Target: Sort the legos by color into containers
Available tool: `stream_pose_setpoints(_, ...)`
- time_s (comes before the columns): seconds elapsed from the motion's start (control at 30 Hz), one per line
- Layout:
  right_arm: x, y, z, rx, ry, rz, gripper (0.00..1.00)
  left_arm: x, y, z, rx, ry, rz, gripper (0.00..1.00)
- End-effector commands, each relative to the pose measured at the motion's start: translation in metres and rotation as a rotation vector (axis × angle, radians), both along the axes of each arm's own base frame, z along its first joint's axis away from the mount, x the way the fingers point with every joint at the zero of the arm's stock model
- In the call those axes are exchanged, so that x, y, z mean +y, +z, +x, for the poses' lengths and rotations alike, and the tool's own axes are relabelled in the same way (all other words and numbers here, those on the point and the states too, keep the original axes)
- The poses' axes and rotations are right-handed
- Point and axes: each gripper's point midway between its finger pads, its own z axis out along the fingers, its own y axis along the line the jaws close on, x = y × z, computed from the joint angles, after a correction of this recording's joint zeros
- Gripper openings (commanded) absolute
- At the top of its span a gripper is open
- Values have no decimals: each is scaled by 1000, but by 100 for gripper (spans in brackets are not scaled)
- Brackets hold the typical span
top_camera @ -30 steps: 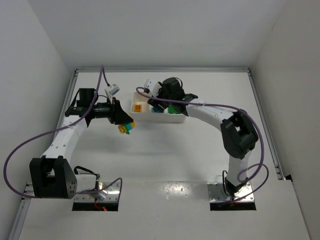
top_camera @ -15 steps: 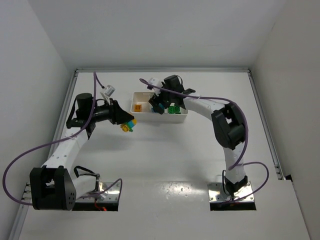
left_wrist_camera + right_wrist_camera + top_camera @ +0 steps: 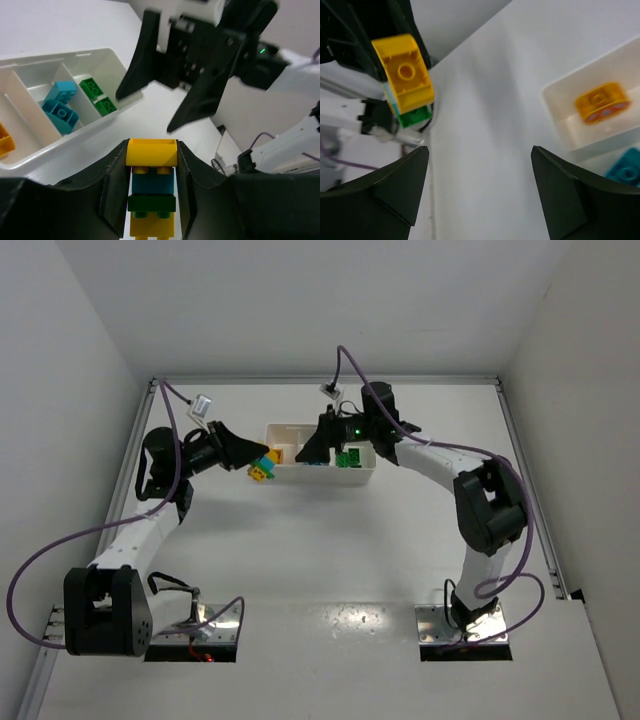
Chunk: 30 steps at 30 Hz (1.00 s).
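Tray [image 3: 60, 149] x1, 3 compts | orange brick [image 3: 601, 102] x1 | cyan bricks [image 3: 61, 114] x2 | green bricks [image 3: 91, 87] x2 | stack [image 3: 151, 192] x1, 4 bricks

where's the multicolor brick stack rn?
Top view: the stack is clamped in the left claw, by the left front corner of the tray, with the open right claw facing it.

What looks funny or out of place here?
The left end effector grips a stack of yellow, blue and green bricks clicked together, outside the tray. Joined colours can't be sorted. Inside it, the orange brick, blue bricks and green bricks sit in separate compartments.
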Motion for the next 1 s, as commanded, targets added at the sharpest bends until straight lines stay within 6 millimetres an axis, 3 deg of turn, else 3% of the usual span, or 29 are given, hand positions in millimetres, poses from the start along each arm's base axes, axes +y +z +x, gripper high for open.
stream_pose_setpoints(0.0, 12, 19, -33, 167, 132, 147, 83, 0, 24, 2, -37, -4, -80, 0)
stream_pose_setpoints(0.17, 23, 31, -28, 219, 157, 198, 84, -7, 34, 2, -55, -25, -94, 0)
stream_pose_setpoints(0.5, 29, 50, -32, 194, 217, 254, 84, -17, 28, 3, -23, -70, -85, 0)
stream_pose_setpoints(0.7, 38, 52, -44, 188, 255, 254, 84, -19, 22, 7, -8, -101, -76, 0)
stream_pose_setpoints(0.97, 42, 45, -45, 168, 274, 249, 84, -30, 18, 2, 7, -163, -69, 0)
